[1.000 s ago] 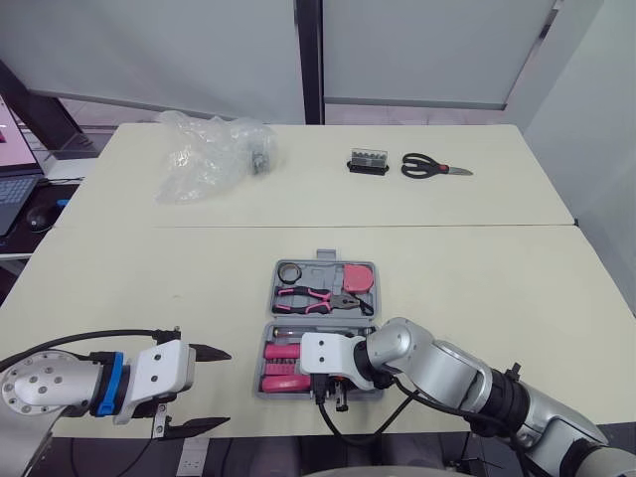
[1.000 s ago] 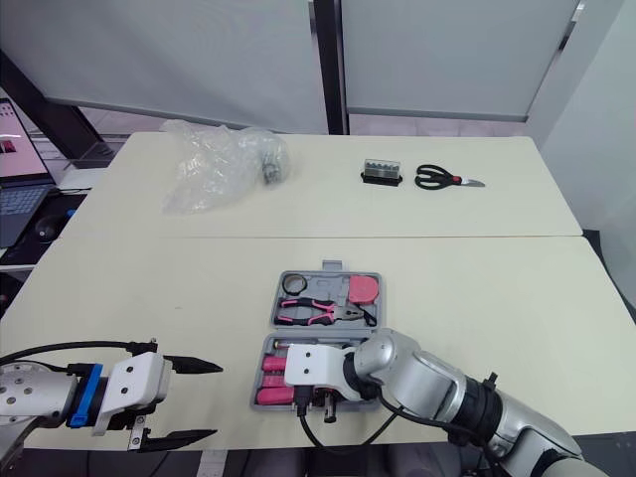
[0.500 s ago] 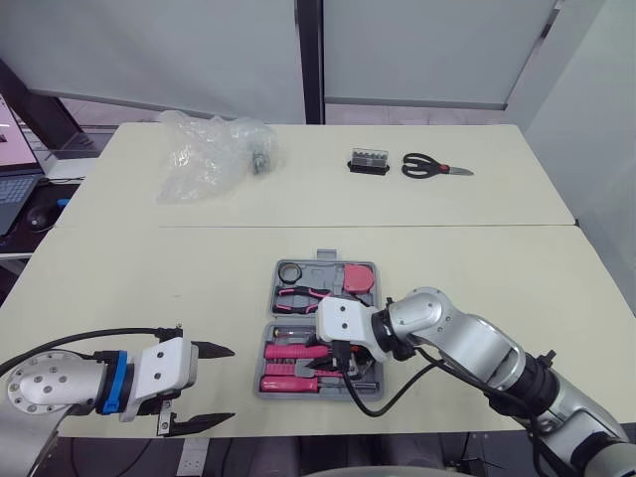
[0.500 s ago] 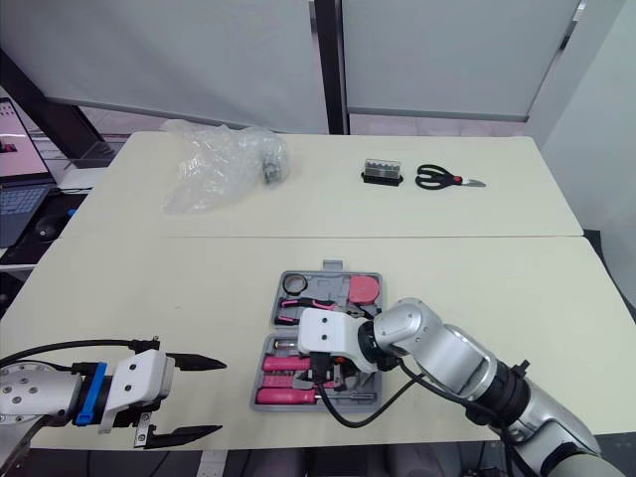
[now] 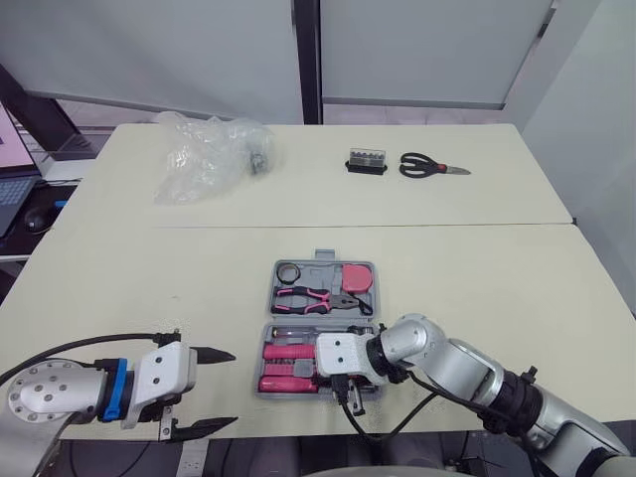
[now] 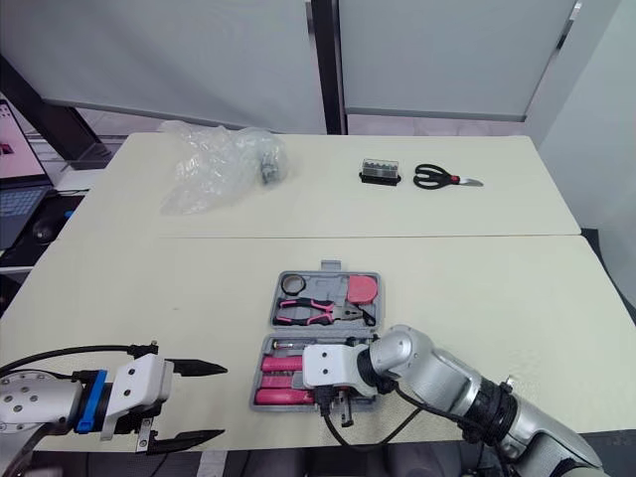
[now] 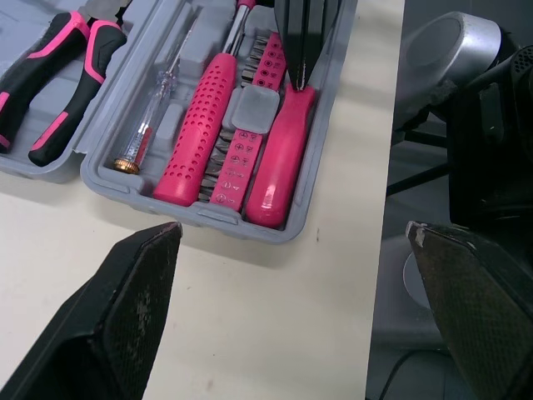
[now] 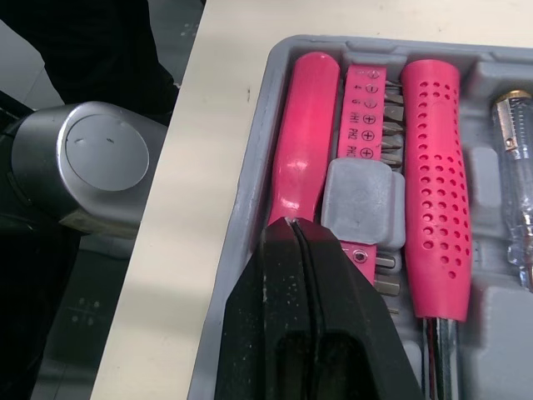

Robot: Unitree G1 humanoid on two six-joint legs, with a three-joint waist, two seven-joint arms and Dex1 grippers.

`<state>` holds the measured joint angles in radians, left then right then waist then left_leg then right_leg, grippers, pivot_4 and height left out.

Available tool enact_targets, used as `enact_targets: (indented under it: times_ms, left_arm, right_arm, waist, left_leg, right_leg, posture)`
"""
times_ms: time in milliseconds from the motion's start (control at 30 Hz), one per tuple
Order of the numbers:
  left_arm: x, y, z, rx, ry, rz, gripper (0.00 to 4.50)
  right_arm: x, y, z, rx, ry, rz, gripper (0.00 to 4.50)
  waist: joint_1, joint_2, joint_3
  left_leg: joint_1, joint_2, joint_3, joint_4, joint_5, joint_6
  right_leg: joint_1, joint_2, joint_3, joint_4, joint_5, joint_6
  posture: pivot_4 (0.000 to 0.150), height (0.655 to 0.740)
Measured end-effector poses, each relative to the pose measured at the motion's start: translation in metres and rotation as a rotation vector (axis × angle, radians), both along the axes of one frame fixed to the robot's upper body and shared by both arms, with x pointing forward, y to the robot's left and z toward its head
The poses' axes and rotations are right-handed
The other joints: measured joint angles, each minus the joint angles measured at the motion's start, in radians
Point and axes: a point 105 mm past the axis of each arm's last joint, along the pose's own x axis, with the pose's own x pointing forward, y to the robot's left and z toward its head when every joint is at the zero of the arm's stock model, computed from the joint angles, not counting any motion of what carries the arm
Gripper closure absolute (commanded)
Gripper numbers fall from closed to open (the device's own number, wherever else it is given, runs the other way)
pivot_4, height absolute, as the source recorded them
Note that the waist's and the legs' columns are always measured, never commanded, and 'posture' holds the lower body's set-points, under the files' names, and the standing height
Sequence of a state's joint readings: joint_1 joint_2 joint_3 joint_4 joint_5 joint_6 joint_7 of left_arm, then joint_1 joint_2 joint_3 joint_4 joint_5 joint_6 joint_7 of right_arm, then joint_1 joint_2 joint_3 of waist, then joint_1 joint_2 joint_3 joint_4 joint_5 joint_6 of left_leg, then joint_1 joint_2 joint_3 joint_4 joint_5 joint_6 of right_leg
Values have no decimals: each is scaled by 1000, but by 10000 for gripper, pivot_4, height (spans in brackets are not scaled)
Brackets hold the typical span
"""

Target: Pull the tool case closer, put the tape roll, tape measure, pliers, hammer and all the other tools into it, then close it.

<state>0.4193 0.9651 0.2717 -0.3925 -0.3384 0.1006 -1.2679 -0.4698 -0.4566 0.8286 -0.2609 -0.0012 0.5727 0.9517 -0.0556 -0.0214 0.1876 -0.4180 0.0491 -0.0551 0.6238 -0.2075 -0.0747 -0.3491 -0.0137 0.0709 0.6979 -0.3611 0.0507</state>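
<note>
The grey tool case (image 5: 323, 256) lies open near the table's front edge. Its far half holds a black tape roll (image 5: 289, 271), a pink tape measure (image 5: 357, 277) and pink-handled pliers (image 5: 316, 296). The near half holds pink-handled tools (image 5: 286, 352), a bit strip (image 8: 365, 142) and a clear tester screwdriver (image 7: 152, 117). My right gripper (image 5: 344, 396) is shut over the near half, its tips (image 8: 293, 229) against a pink handle (image 8: 301, 142). Left of the case, my left gripper (image 5: 227, 388) hangs open over bare table, holding nothing.
At the table's far side lie a crumpled clear plastic bag (image 5: 209, 154), a small black box (image 5: 367, 161) and black scissors (image 5: 427, 167). A seam crosses the table (image 5: 477, 258) beyond the case. The front edge runs just below both grippers.
My right gripper rose toward the case's middle half a second ago, then came back down over the near half. The left gripper has barely moved.
</note>
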Motion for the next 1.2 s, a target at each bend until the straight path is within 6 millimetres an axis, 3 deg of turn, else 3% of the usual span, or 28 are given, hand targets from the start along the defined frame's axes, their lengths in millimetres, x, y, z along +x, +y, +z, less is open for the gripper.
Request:
enact_targets:
  times_ms: [333, 467, 567, 667, 833, 1067, 1200]
  left_arm:
    - [3, 0, 4, -76, 0, 57, 0]
    - [21, 15, 8, -108, -12, 202, 0]
    - [39, 26, 11, -127, -49, 276, 0]
    - [52, 34, 13, -153, -80, 301, 6020]
    - [75, 51, -2, -123, -105, 315, 22297]
    - [96, 41, -29, -74, -114, 248, 44902]
    - [104, 22, -47, -70, -111, 183, 44902]
  right_arm:
    - [3, -1, 1, 36, -12, -5, 44723]
    - [15, -14, 38, 180, -31, -71, 44723]
    - [32, -45, 60, 224, -116, -156, 44723]
    - [41, -75, 59, 196, -158, -233, 45000]
    - [61, -135, 37, 83, -197, -385, 45000]
    - [76, -148, 22, 17, -237, -430, 45000]
    - [78, -158, 11, -28, -233, -448, 45000]
  waist:
    - [0, 0, 0]
    - [5, 0, 0]
    - [15, -1, 0]
    - [19, -1, 0]
    - [21, -1, 0]
    - [15, 0, 0]
    - [23, 0, 0]
  left_leg:
    - [0, 0, 0, 0, 0, 0]
    - [0, 0, -1, 0, 0, 0]
    - [0, -1, -1, 1, 0, 0]
    - [0, -1, 0, 0, 0, 0]
    - [1, -1, 1, 1, 0, 0]
    - [0, -1, 2, 1, 0, 0]
    - [0, -1, 1, 3, 0, 0]
  right_leg:
    - [1, 0, 0, 0, 0, 0]
    - [2, 0, -1, 0, 0, 0]
    - [3, -1, -1, -1, 0, 0]
    - [3, -1, -1, -1, 0, 0]
    - [3, -1, 0, 0, 0, 0]
    - [2, 0, 0, 0, 0, 0]
    - [3, 0, 0, 1, 0, 0]
  posture:
    - [1500, 7400]
    - [1500, 7400]
    - [1500, 7400]
    - [1500, 7400]
    - [1500, 7400]
    - [1500, 7400]
    - [1500, 7400]
